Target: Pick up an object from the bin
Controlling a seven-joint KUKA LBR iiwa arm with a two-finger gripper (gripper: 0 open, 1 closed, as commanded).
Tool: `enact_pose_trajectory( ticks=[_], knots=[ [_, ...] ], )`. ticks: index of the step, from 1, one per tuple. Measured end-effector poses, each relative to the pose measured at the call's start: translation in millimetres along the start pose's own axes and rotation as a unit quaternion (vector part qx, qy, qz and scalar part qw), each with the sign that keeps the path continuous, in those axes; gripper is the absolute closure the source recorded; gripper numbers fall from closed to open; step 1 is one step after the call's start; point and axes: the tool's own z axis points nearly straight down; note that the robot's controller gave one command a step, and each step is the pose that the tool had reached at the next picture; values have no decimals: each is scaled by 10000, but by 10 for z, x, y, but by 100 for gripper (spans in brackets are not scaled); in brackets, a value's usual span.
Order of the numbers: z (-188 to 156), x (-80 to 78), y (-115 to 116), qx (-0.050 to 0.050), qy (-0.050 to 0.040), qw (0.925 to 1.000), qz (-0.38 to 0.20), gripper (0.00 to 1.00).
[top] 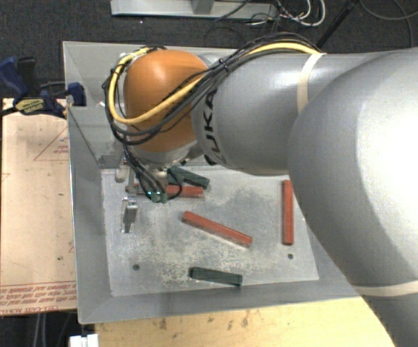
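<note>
Just beside wrist (162,110): green block (193,180)

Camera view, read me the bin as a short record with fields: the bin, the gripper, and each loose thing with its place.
bin: grey metal bin, floor scuffed
gripper: gripper low over the floor's left part
nearest: dark green stick and short red piece, close together just right of the gripper, partly hidden under the wrist
middle: long red flat stick, lying slanted
right: narrow red stick, lying along the right wall
front: dark green bar, near the front edge
</note>
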Motion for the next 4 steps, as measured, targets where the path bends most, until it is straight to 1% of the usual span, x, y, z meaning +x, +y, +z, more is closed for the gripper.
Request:
enact_pose_trajectory(
  ticks=[1, 2, 3, 4],
  knots=[
    [-48, -23, -10, -8, -36, 10000, 20, 0],
    [620, -389, -594, -20, -68, 9999, 96, 0],
    [668, -454, -642, -65, -102, 9999, 77, 0],
    [548, -320, -1073, -13, -37, 9994, 358, 0]
  ],
)
